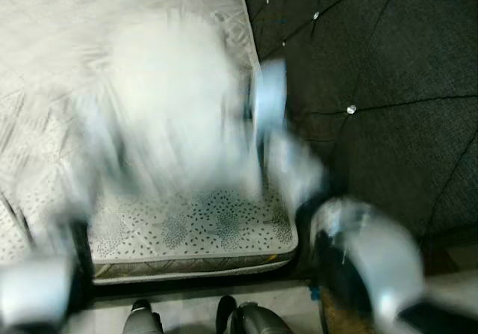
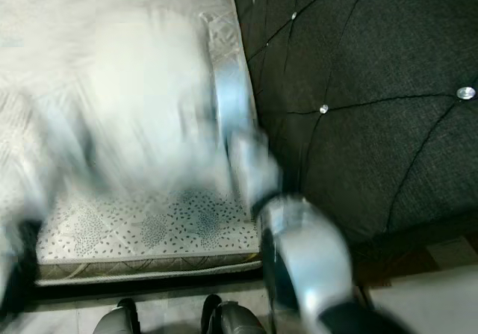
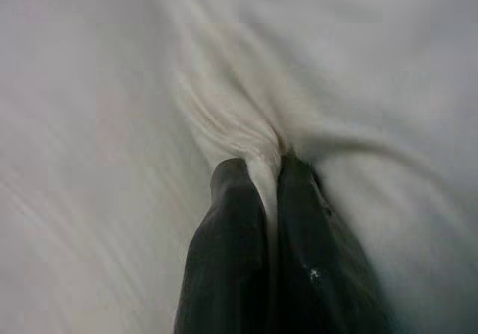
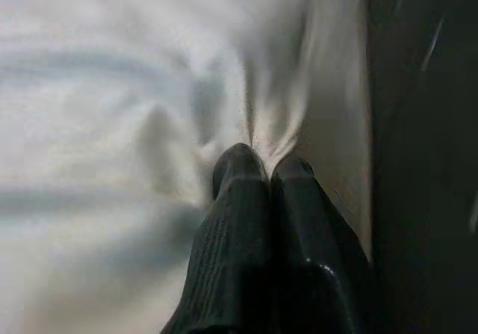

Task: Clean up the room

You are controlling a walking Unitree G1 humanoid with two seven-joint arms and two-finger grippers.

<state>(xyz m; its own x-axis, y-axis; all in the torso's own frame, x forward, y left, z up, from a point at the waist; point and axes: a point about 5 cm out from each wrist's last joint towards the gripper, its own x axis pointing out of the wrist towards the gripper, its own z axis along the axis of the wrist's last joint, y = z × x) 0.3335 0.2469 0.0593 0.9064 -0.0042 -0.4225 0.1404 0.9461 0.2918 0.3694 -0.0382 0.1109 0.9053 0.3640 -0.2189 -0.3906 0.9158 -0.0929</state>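
Beside the black tufted headboard [image 1: 373,87], your left gripper [image 3: 272,171] and right gripper [image 4: 261,166] each pinch a fold of pale cloth [image 3: 246,125] over the patterned mattress [image 1: 194,226] — likely to lift it evenly.

A patterned mattress [image 1: 194,229] is seen beside a dark tufted headboard [image 1: 373,87]; a blurred white cloth item is held above it.
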